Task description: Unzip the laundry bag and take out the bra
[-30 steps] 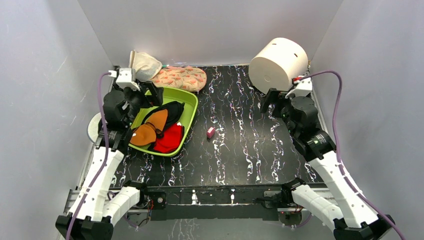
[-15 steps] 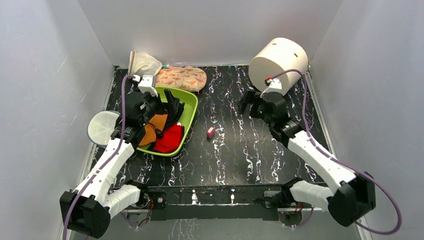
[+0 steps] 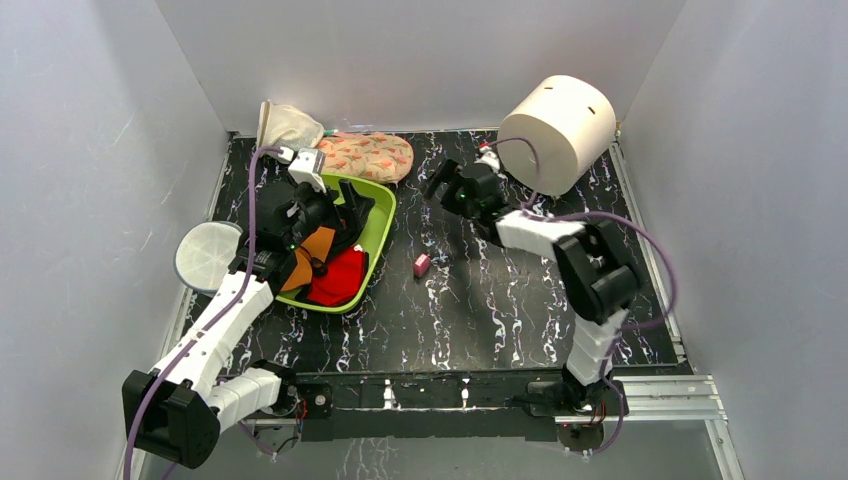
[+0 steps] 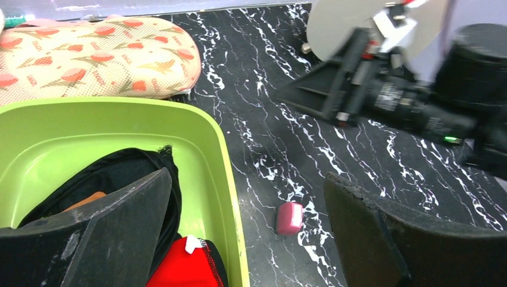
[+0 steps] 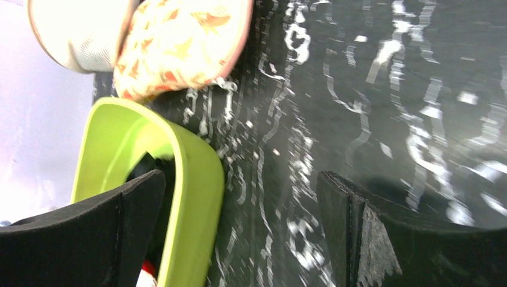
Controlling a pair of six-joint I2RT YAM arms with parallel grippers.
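Note:
The laundry bag (image 3: 207, 253), a round white mesh dome, lies at the table's left edge, left of my left arm; it shows in neither wrist view. A green tub (image 3: 372, 232) holds black, orange and red garments (image 3: 330, 262); the orange ones look like bra cups. My left gripper (image 3: 347, 214) is open and empty above the tub's far part, its jaws short of the tub's right rim (image 4: 228, 179). My right gripper (image 3: 441, 186) is open and empty over the table's far middle, pointing left toward the tub (image 5: 197, 179).
A cream mesh pouch (image 3: 290, 128) and a floral padded piece (image 3: 365, 155) lie at the far left. A big white cylinder (image 3: 557, 128) stands far right. A small pink block (image 3: 421, 264) lies right of the tub, also in the left wrist view (image 4: 290, 217).
My left arm has shifted a little right, over the tub. My right arm has swung left from beside the cylinder to the far middle. Both grippers stay open.

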